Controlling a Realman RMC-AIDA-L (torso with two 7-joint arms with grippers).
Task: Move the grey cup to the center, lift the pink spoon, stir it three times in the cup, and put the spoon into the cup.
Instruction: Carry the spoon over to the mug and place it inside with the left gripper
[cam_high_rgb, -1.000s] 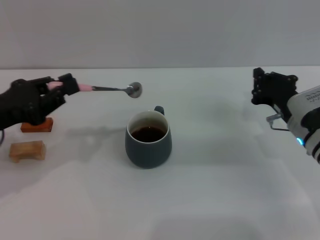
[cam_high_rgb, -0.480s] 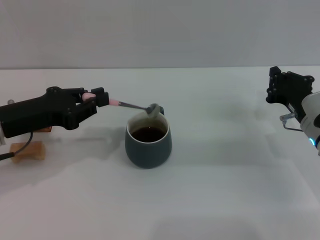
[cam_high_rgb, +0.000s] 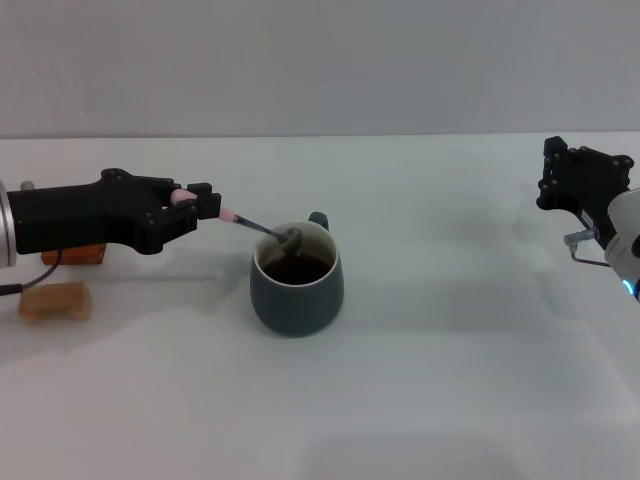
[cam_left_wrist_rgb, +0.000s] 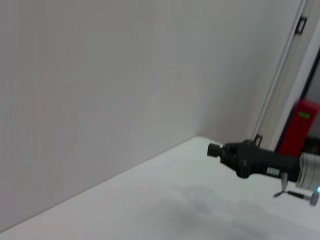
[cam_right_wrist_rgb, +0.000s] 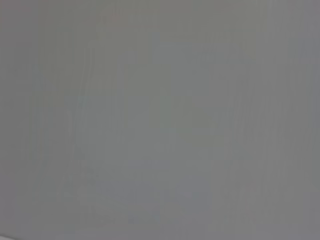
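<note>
The left gripper (cam_high_rgb: 205, 207) is clamped on the pink handle end of the spoon (cam_high_rgb: 258, 228), which slopes down and away from its fingertips so that the metal bowl sits just inside the far rim of the cup (cam_high_rgb: 296, 278), at or just above the dark liquid. The cup stands on the table (cam_high_rgb: 430, 350) just beyond the spoon's tip, handle on the side away from the camera. Stirring looks to be the step in hand. To do it well, the bowl wants lowering a little into the liquid and circling in small loops kept off the wall; the grip is far out on a slim handle, so a knock on the rim could twist the spoon or nudge the cup. Two small blocks (cam_high_rgb: 57, 300) lie under and behind the left arm, clear of the work. The right gripper (cam_high_rgb: 580, 180) hangs idle, well apart from the cup on the far side; its fingers are shut. Only the head view shows cup and spoon. The left wrist view catches the right gripper against a wall; the right wrist view shows plain grey.
</note>
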